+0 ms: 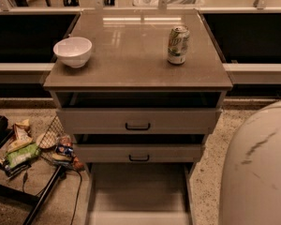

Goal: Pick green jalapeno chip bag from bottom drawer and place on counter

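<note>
The bottom drawer (138, 191) stands pulled out at the foot of the cabinet, and its flat floor shows bare. The green jalapeno chip bag does not show in it or anywhere else in the camera view. The counter (126, 60) is the glossy grey-brown top of the cabinet. My gripper is out of view. Only a large white rounded arm shell (257, 168) fills the lower right corner, right of the drawers.
A white bowl (73, 51) sits at the counter's left and a green-and-white soda can (178, 44) at its right. Two upper drawers (137, 121) with dark handles are slightly open. Snack bags, one pale green (21, 155), a wire basket and cables lie on the floor at left.
</note>
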Tool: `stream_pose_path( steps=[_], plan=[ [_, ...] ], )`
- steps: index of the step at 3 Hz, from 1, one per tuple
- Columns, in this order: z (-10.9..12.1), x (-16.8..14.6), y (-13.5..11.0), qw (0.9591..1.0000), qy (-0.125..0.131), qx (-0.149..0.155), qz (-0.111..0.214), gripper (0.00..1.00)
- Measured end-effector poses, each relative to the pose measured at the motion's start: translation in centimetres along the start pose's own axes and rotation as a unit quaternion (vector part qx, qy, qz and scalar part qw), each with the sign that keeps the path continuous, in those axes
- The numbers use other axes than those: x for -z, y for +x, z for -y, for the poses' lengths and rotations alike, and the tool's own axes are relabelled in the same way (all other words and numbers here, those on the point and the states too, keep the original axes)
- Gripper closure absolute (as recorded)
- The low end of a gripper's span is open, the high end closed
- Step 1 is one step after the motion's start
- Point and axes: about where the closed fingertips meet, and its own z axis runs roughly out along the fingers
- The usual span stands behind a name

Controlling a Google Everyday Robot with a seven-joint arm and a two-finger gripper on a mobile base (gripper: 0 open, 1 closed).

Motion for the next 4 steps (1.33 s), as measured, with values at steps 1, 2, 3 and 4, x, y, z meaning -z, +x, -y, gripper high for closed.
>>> stream_pose_path(
  steps=[1, 2, 3, 4],
  plan=[
    [-2.5, -3.6, 1.0, 0.9994, -0.013, -0.033, 0.0, 1.0],
    [-4.0, -8.7, 2.0, 0.9974, -0.029, -0.066, 0.007, 1.0],
    [-5.6, -13.9, 2.9, 0.9944, -0.046, -0.095, 0.01, 1.0],
    [-6.9, -17.9, 3.3, 0.9906, -0.064, -0.119, 0.016, 1.0]
  ],
)
